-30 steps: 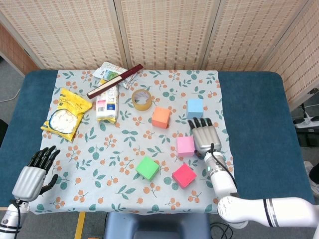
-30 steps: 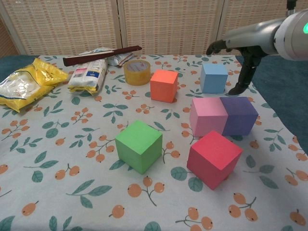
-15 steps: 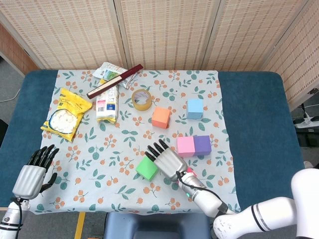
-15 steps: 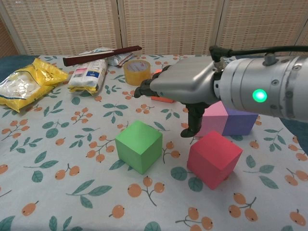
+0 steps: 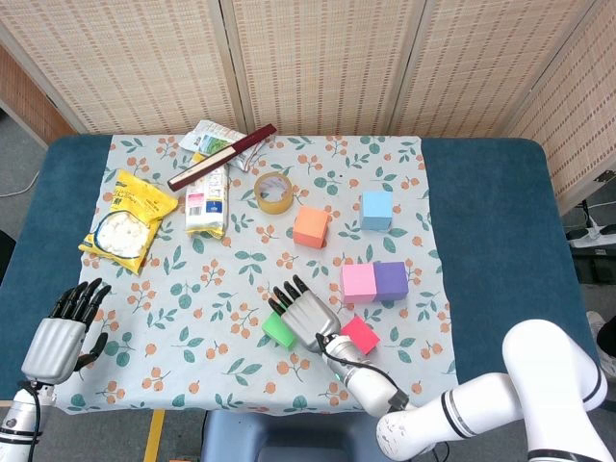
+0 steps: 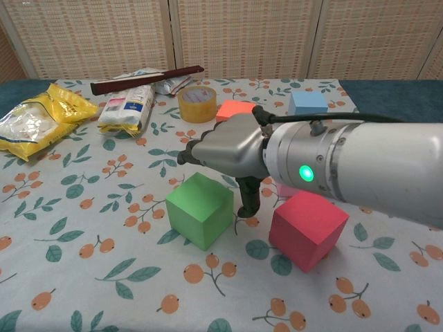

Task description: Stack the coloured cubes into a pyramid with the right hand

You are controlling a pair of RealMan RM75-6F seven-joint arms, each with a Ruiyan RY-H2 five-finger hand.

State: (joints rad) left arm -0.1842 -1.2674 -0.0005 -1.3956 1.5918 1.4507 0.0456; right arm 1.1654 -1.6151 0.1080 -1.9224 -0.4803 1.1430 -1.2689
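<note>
Over the green cube [image 5: 278, 329] and just beside the red cube [image 5: 359, 334] hovers the right hand [image 5: 306, 313], fingers spread and holding nothing. Behind them, the pink cube [image 5: 358, 282] touches the purple cube [image 5: 391, 280]; the orange cube [image 5: 310, 227] and blue cube [image 5: 376, 209] sit farther back. At the surface's near-left edge the left hand [image 5: 65, 327] hovers with its fingers apart.

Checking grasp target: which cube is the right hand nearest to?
The green cube: the right hand hovers right above it, thumb down beside its right face. The red cube is next; the others sit farther back.
</note>
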